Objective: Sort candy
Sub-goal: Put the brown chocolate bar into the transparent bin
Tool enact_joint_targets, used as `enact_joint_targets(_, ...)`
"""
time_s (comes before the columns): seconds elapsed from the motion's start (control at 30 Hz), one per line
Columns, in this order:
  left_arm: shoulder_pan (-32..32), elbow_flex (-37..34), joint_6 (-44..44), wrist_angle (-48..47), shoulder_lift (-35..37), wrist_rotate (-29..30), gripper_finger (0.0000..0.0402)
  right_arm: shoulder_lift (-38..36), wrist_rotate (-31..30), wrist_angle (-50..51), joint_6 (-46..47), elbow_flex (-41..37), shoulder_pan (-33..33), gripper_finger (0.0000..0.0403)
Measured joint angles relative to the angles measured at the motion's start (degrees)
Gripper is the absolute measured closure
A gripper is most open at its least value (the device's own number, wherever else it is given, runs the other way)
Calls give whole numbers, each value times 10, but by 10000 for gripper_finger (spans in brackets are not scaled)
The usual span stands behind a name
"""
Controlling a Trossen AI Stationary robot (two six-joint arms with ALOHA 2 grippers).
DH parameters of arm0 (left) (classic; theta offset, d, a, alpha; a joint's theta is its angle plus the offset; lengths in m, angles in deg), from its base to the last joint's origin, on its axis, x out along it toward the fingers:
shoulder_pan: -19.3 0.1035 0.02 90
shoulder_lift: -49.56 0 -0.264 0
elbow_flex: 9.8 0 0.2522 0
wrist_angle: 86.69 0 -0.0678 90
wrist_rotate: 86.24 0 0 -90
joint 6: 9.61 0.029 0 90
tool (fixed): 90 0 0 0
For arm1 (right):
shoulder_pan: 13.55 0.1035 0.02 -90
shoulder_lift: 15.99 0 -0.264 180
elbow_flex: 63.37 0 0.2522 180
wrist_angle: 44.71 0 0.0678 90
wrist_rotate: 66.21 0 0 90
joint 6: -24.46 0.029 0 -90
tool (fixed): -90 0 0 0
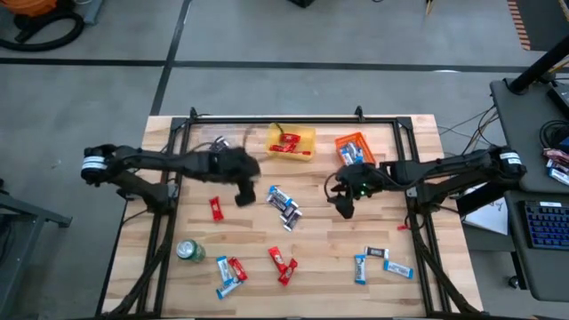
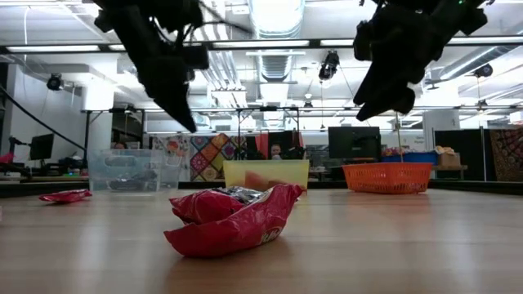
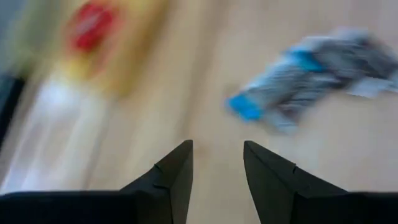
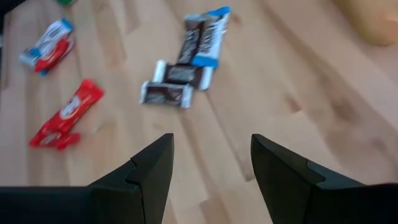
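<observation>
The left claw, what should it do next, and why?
Probably drop onto the candy pile in the table's middle. The left claw hangs open and empty just beside it, and the yellow bin already holds red candy, so more sorting seems due.

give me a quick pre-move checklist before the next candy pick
1. Left gripper empty, fingers apart: ok.
2. Right gripper empty, fingers apart: ok.
3. Both grippers raised off the table: ok, per the low view.
4. Middle candy cluster uncovered between the two grippers: ok.
5. Yellow bin and orange basket reachable at the far edge: ok.
6. Which candy is targeted next: cannot tell.
</observation>
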Motion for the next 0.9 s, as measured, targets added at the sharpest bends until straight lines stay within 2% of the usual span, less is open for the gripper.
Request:
enact_joint_targets(0.13, -62, -1, 99, 62, -38, -28, 276, 0, 0, 0, 1, 0, 27, 202)
enact_joint_targets(0.27, -89, -2, 137, 138, -85, -28, 277, 0, -2, 1, 1, 0, 49, 202)
enact_joint_targets(0.57, -88, -2, 163, 207, -190, -27, 277, 0, -2, 2, 0, 0, 73, 202)
enact_joint_targets(0.9, -77, -2, 169, 237, -243, -27, 277, 0, -3, 1, 0, 0, 72, 202)
